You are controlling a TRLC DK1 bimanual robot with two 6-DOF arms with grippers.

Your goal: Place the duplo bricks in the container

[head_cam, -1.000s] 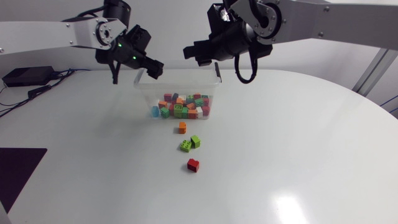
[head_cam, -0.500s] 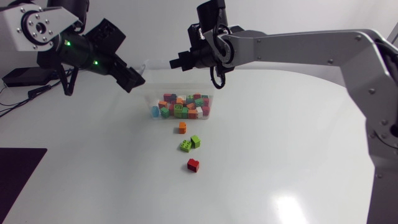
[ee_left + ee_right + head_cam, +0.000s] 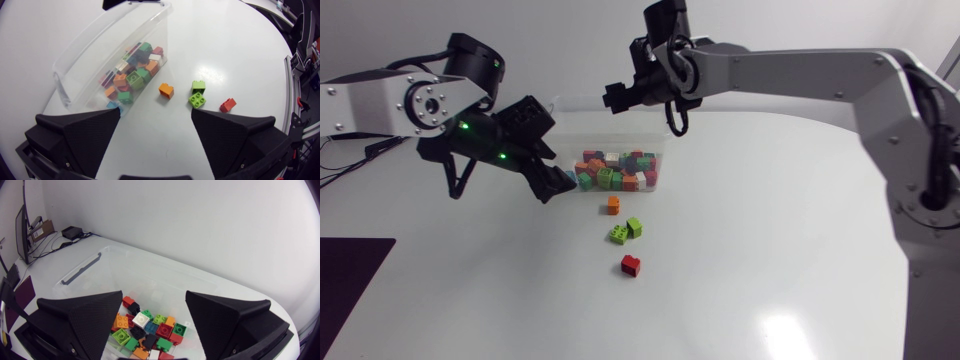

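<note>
A clear plastic container (image 3: pixel 653 152) stands at the back middle of the table with several coloured duplo bricks (image 3: pixel 615 171) inside. In front of it lie an orange brick (image 3: pixel 613 204), two green bricks (image 3: pixel 626 231) and a red brick (image 3: pixel 630 265). My left gripper (image 3: pixel 552 155) is at the container's left front corner, open and empty. In the left wrist view the orange brick (image 3: pixel 166 90), green pair (image 3: pixel 197 93) and red brick (image 3: pixel 227 104) lie ahead of its fingers (image 3: pixel 75 135). My right gripper (image 3: pixel 620 97) hangs open above the container's back, bricks (image 3: pixel 147 327) below it.
The container's long side runs ahead of my left gripper (image 3: pixel 155 130), its rim (image 3: pixel 85 47) raised. A handle slot (image 3: pixel 80 269) marks the container's end wall in the right wrist view. White tabletop spreads in front and to the right of the loose bricks.
My left gripper swung from behind the container's left end down to its front left corner. My right gripper stayed above the container's back and its fingers opened.
</note>
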